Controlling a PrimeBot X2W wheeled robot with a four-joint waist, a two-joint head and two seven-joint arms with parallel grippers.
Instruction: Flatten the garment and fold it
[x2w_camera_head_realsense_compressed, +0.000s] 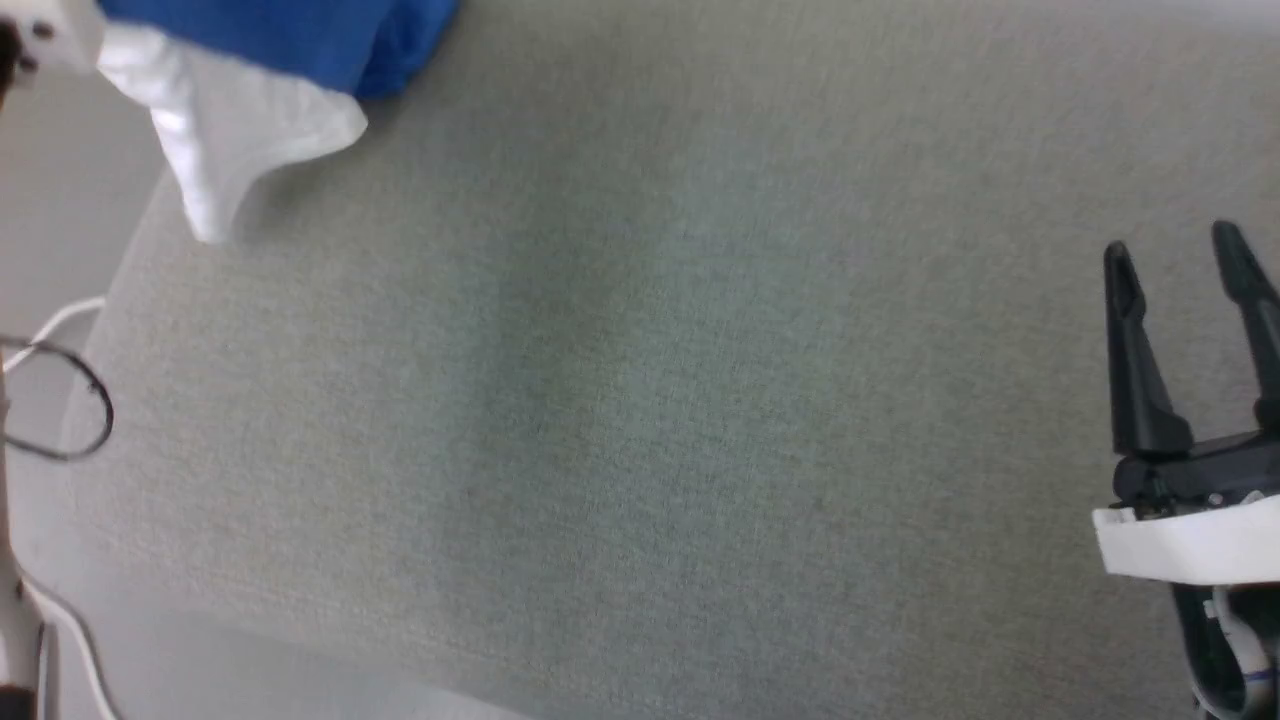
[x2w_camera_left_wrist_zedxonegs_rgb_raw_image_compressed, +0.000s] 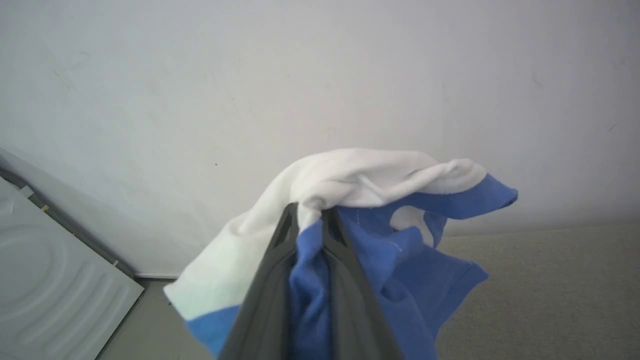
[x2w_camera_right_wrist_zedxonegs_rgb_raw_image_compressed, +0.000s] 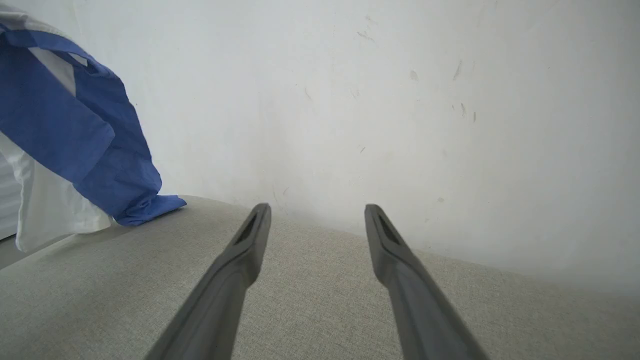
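Note:
The garment (x2w_camera_head_realsense_compressed: 250, 90), a white and royal-blue T-shirt, hangs bunched at the far left corner of the grey fabric surface (x2w_camera_head_realsense_compressed: 640, 400), its lower blue end touching the surface. In the left wrist view my left gripper (x2w_camera_left_wrist_zedxonegs_rgb_raw_image_compressed: 310, 210) is shut on a fold of the garment (x2w_camera_left_wrist_zedxonegs_rgb_raw_image_compressed: 360, 200), with blue and white cloth pinched between the fingers. In the right wrist view the garment (x2w_camera_right_wrist_zedxonegs_rgb_raw_image_compressed: 75, 135) drapes at the far left. My right gripper (x2w_camera_head_realsense_compressed: 1180, 265) stands open over the surface's right side, nothing between its fingers (x2w_camera_right_wrist_zedxonegs_rgb_raw_image_compressed: 250, 240).
A white wall (x2w_camera_right_wrist_zedxonegs_rgb_raw_image_compressed: 400, 100) rises right behind the surface. Off the surface's left edge are loose cables (x2w_camera_head_realsense_compressed: 60, 400) and a pale ribbed panel (x2w_camera_left_wrist_zedxonegs_rgb_raw_image_compressed: 50, 280) on the floor.

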